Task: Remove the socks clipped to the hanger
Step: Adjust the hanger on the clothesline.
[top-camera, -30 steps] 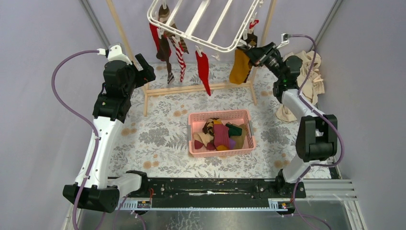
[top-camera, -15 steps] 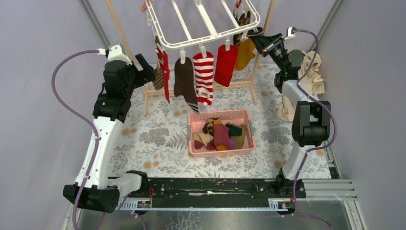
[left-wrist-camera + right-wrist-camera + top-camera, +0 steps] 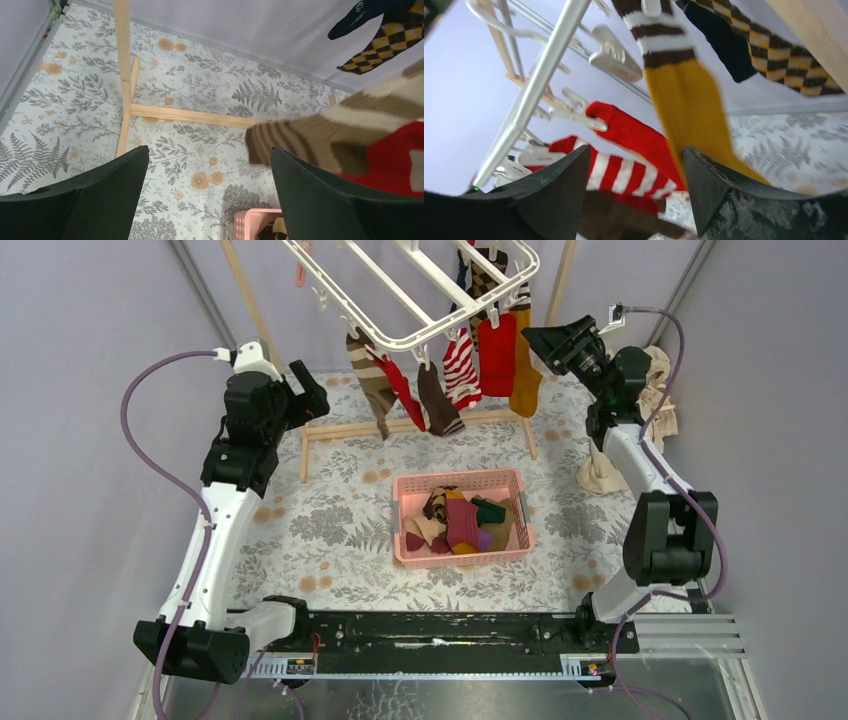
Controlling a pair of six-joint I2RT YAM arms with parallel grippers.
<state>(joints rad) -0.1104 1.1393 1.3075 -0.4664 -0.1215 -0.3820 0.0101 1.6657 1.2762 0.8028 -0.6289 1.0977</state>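
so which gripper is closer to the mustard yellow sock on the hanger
Right. The right gripper sits just beside the mustard yellow sock, on its right, jaws open toward it; the left gripper is far off, beyond the hanger's other end.

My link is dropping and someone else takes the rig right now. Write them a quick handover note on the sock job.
Left gripper: open, empty, raised to the left of the hanger.
Right gripper: open, empty, beside the mustard sock at the hanger's right end.
Done: a pile of socks lies in the pink basket on the table.
Left: several socks are still clipped on, among them the mustard sock, a red sock, a red-and-white striped sock and a brown striped sock.
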